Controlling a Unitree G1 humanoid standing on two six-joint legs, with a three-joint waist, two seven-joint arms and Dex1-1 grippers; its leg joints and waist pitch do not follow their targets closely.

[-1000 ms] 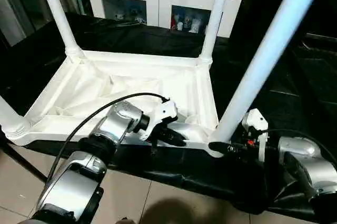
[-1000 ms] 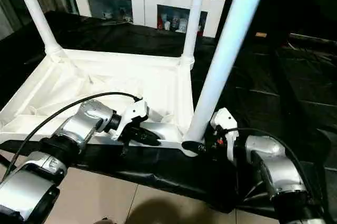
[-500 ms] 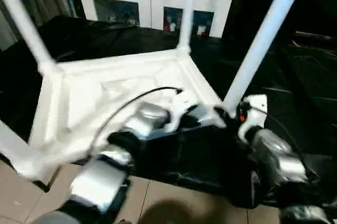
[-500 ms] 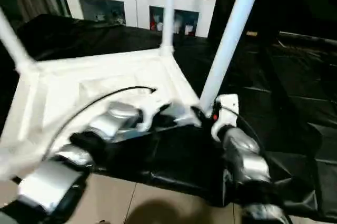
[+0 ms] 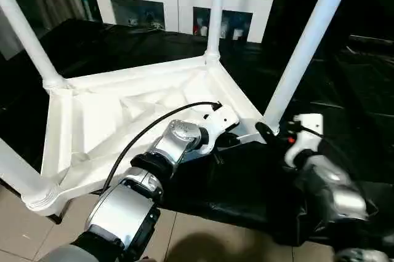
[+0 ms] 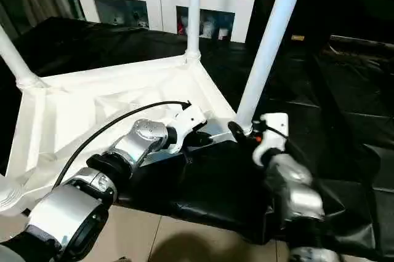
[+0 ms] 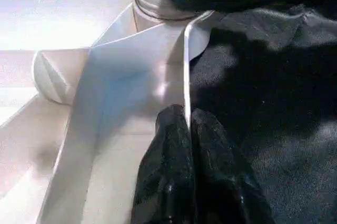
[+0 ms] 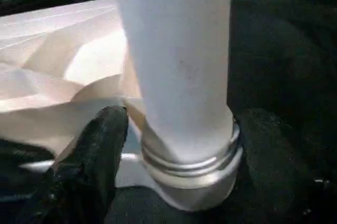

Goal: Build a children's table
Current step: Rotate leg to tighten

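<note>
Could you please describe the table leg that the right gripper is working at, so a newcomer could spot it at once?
On the black-covered work table lies the upturned white children's table, legs up. The leg meant stands in its near right corner, the right gripper at its base; it is nearer and looks thicker than the far right leg.

Table (image 5: 123, 114) has swung on the black cover; its near edge now runs diagonally. Both grippers moved with the near-right corner.
</note>
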